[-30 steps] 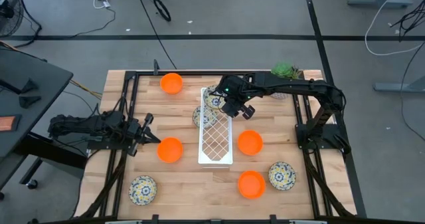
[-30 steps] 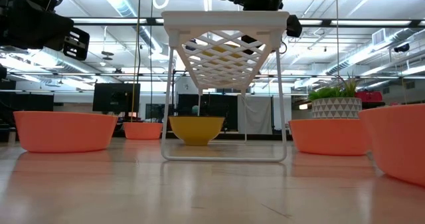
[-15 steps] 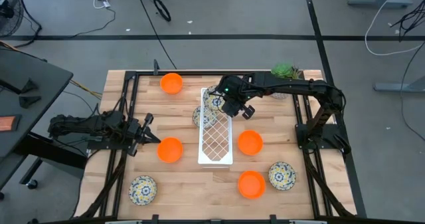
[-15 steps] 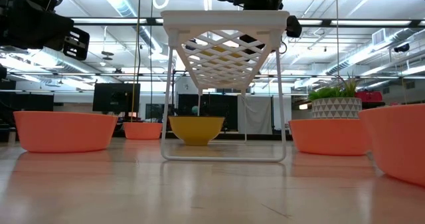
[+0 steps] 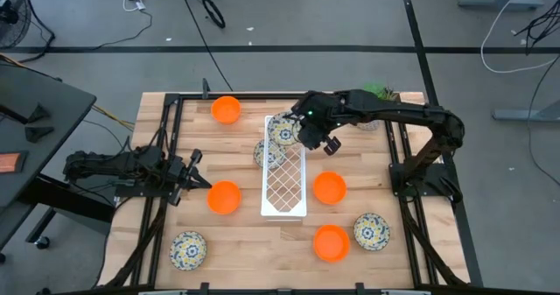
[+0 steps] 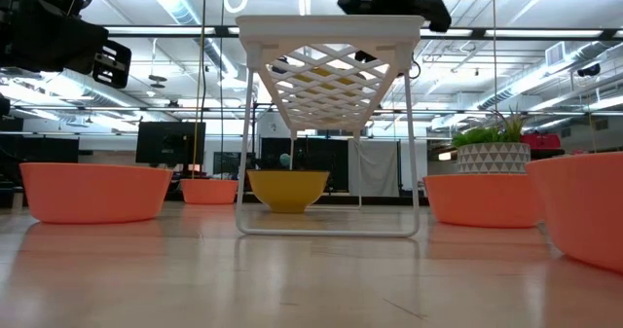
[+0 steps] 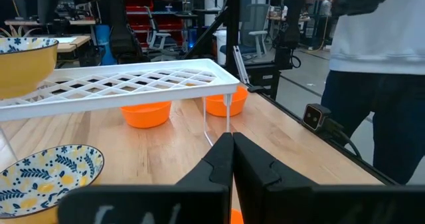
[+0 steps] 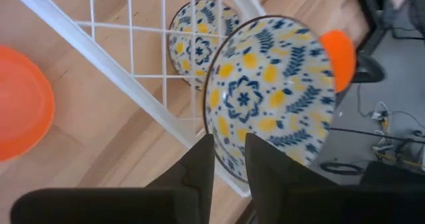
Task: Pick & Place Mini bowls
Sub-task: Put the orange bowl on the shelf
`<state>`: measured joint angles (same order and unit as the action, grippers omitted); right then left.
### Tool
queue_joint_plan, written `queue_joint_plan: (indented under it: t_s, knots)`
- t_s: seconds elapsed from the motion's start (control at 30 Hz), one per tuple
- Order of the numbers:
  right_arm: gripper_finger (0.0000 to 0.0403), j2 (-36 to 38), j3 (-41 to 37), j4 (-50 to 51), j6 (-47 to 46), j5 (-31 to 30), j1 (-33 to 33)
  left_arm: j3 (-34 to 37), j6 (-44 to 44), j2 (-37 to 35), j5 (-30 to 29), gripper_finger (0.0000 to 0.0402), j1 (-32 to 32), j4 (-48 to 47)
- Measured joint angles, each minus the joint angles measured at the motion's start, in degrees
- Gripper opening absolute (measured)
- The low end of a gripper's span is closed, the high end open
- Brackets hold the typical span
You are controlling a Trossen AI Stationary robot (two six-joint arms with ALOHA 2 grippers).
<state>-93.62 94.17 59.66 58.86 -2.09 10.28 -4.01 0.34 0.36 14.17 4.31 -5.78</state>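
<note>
At the left edge of the table [image 5: 241,234], the left gripper [image 5: 199,179] waits high over the wood with its fingers pressed together and nothing between them. Just right of it sits an orange bowl [image 5: 224,197]. Nearer the front on the left stands a floral bowl [image 5: 187,249], and at the far left corner another orange bowl [image 5: 226,109].

In the middle stands a white lattice rack [image 5: 285,186], long and narrow, running from far to near. On its far end rests a floral bowl [image 5: 282,131], white with blue and yellow flowers. Another patterned bowl [image 5: 268,153] lies on the table below the rack's left side, partly seen through the lattice. In the low view a yellow-sided bowl [image 6: 288,189] shows on the table under the rack.

The right gripper [image 5: 308,136] hovers at the far end of the rack, just right of the bowl on top. In the right wrist view its dark fingers [image 8: 199,165] stand slightly parted at that bowl's [image 8: 267,90] rim with nothing clamped between them; I cannot tell whether they touch it.

To the right of the rack sits an orange bowl [image 5: 329,187], with a fourth orange one [image 5: 331,242] nearer the front. Beside that last one, farther right, stands a floral bowl [image 5: 371,232]. A potted green plant [image 5: 376,93] sits at the far right corner.
</note>
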Motion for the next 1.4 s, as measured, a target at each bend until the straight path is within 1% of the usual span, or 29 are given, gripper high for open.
queue_joint_plan:
  t_s: [0.33,0.5,0.8,1.07,1.13,1.3,1.4]
  knots:
    - [0.0085,6.48,0.0,2.11,-4.12,0.0,-2.59,0.0,0.0,0.0,0.0,0.0014,-0.01,0.0]
    - [0.0085,8.42,0.0,4.31,-7.58,0.0,-4.26,0.02,0.0,0.0,0.0,0.0014,-0.01,0.0]
    - [0.0085,10.68,0.0,9.08,-13.98,0.02,-7.44,0.02,0.0,0.0,0.0,0.0014,0.0,0.0]
    - [0.0085,11.14,0.0,14.06,-20.0,0.0,-9.36,0.02,0.0,0.0,0.0,0.0014,0.01,-0.01]
    - [0.0085,11.14,0.0,15.28,-23.05,0.0,-9.73,0.02,0.0,0.0,0.0,0.0014,0.01,-0.03]
    - [0.0085,11.14,0.0,15.6,-38.08,0.0,-10.36,0.02,0.0,0.0,0.0,0.0014,0.01,0.0]
    - [0.0085,11.14,0.0,17.17,-44.33,0.0,-11.05,0.02,-0.01,0.0,0.0,0.0014,-0.01,-0.02]
